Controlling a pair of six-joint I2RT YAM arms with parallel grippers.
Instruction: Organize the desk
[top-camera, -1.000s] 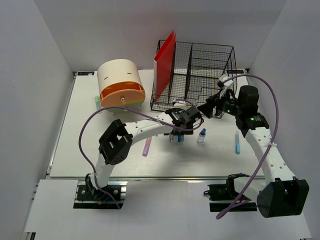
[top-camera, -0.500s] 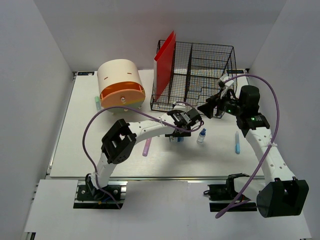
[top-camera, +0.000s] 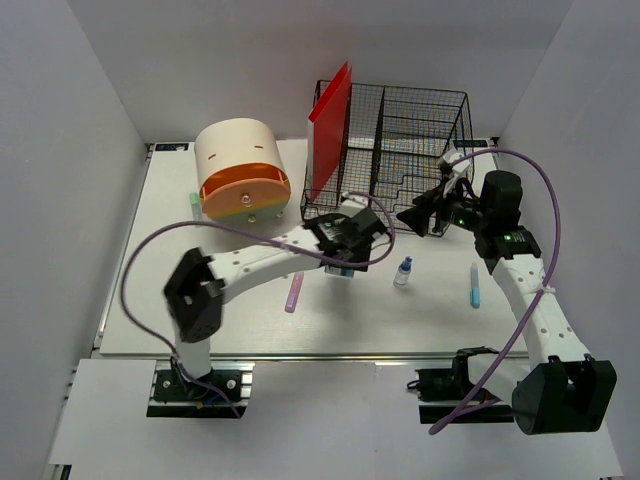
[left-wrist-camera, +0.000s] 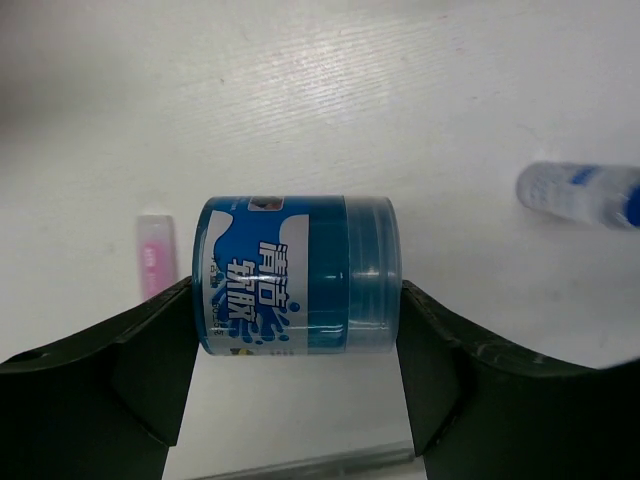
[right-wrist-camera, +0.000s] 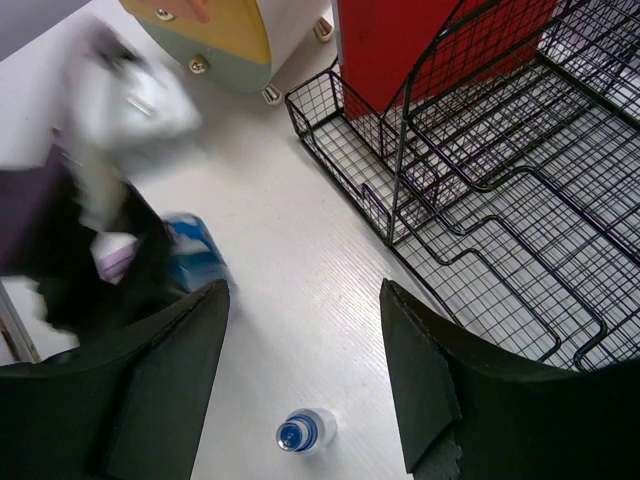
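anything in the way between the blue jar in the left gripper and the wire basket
Nothing visible does. The blue jar sits in the left gripper just in front of the wire basket, bare desk between; the dropper bottle stands off to the right.

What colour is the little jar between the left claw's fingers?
Blue, with a white-patterned label; the jar shows best in the left wrist view.

Blurred left gripper (right-wrist-camera: 185, 260) in the right wrist view (small bottle (left-wrist-camera: 580, 195) edge-cropped in the left)
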